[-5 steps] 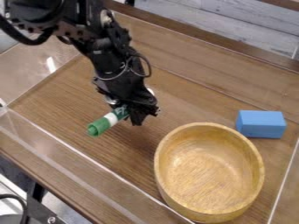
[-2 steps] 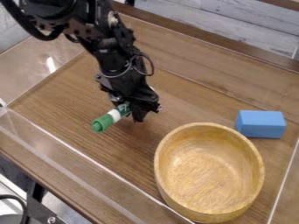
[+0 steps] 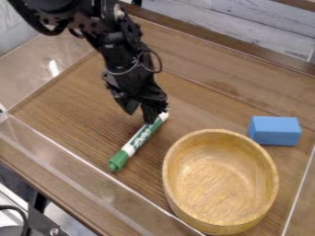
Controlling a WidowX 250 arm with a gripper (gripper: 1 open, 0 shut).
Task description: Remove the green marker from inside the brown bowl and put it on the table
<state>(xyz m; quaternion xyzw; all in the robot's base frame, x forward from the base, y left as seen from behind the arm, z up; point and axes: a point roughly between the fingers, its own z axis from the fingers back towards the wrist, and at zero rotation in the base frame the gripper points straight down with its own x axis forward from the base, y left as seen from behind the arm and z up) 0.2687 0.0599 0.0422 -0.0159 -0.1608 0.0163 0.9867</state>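
The green marker (image 3: 136, 141) lies flat on the table (image 3: 68, 106), slanting from lower left up to the right, its top end just under my fingertips. My gripper (image 3: 145, 108) points steeply down over that top end with its jaws slightly apart, and the marker rests free of them. The brown bowl (image 3: 223, 137) stands to the right of the marker, near the front, with nothing in it.
A small blue block (image 3: 274, 130) sits behind the bowl at the right. Low clear plastic walls (image 3: 50, 175) run along the table's edges. The black arm reaches in from the upper left.
The marker was held with only its green end sticking out of the shut jaws. Now the jaws have parted and the whole marker lies on the table.
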